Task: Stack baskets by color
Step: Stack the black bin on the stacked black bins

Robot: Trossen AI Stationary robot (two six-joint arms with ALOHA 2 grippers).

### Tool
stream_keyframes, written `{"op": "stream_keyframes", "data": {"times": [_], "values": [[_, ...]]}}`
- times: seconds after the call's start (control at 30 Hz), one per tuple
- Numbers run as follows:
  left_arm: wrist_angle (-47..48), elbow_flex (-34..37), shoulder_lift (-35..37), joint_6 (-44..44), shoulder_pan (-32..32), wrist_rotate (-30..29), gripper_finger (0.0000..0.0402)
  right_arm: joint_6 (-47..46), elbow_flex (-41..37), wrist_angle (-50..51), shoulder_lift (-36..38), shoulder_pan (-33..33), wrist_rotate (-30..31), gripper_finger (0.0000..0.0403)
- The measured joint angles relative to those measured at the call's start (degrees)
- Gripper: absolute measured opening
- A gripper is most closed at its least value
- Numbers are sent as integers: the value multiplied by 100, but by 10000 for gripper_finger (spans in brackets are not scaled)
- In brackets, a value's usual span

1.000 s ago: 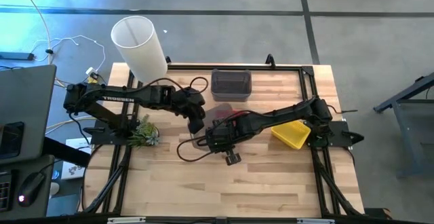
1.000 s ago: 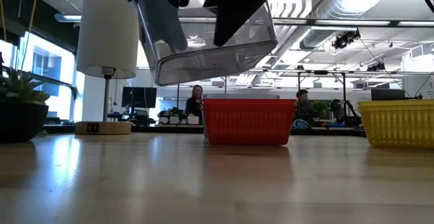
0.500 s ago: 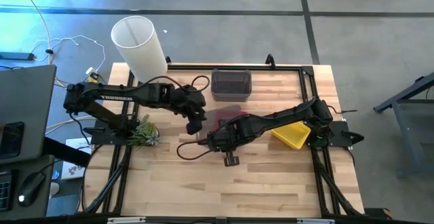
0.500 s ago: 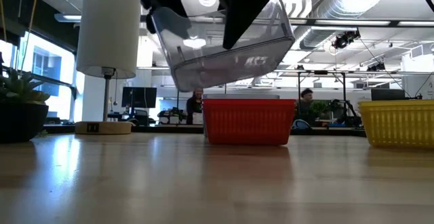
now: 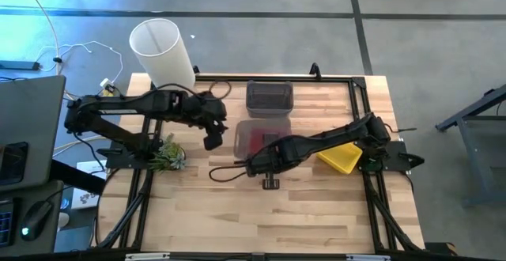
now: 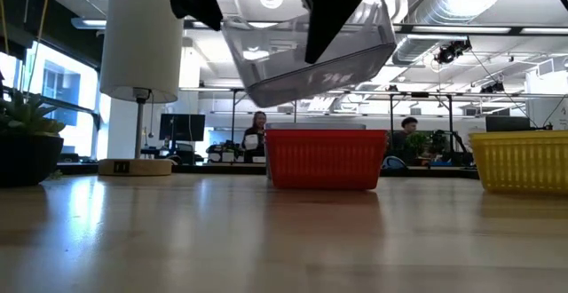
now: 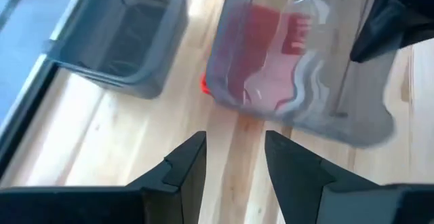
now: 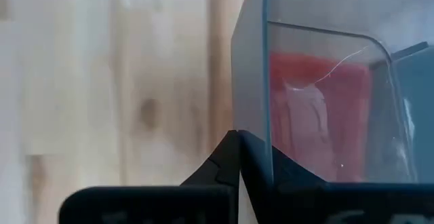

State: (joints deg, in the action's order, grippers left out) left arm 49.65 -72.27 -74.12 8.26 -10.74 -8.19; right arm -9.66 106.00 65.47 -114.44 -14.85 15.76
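A clear plastic basket [image 5: 261,138] hangs tilted in the air over the red basket [image 6: 325,160], which rests on the table and shows through the clear walls. My right gripper [image 8: 240,141] is shut on the clear basket at its near side. My left gripper [image 7: 234,157] is open and holds nothing; it stands left of the clear basket [image 7: 298,68] and apart from it. A dark grey basket [image 5: 269,97] sits at the far edge, and a yellow basket [image 5: 341,156] lies to the right. My right gripper pinches the clear basket's side wall [image 8: 249,108] at its upper edge, one finger inside and one outside. The fingers slant down from the table's right and near side. The basket is lifted clear and tilted, its left end lower [image 6: 257,93], above the red basket.
A tall white cylinder on a wooden base [image 5: 162,49] stands at the far left corner, and a green leafy clump [image 5: 167,156] sits by the left edge. A black frame [image 5: 360,95] rims the table. A cable loop [image 5: 225,174] hangs under my right arm. People sit in the room behind.
My left gripper has opened, let go of the clear basket and drawn back up and toward the table's left edge. My right gripper has rolled its wrist, and the clear basket has swung toward the table's right, over the red basket, still tilted.
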Motion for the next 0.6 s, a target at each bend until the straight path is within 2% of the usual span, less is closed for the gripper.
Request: {"op": "stream_keyframes", "data": {"times": [0.3,0.47,0.6], "values": [[53,50,700,-290,-75,4,136,-501,2,783,334,-13,1040,0],[-8,628,1359,-259,-75,135,133,-952,2,1608,365,-17,1900,0],[-328,1184,1901,-58,-75,236,133,-959,2,1763,368,108,1959,0]]}}
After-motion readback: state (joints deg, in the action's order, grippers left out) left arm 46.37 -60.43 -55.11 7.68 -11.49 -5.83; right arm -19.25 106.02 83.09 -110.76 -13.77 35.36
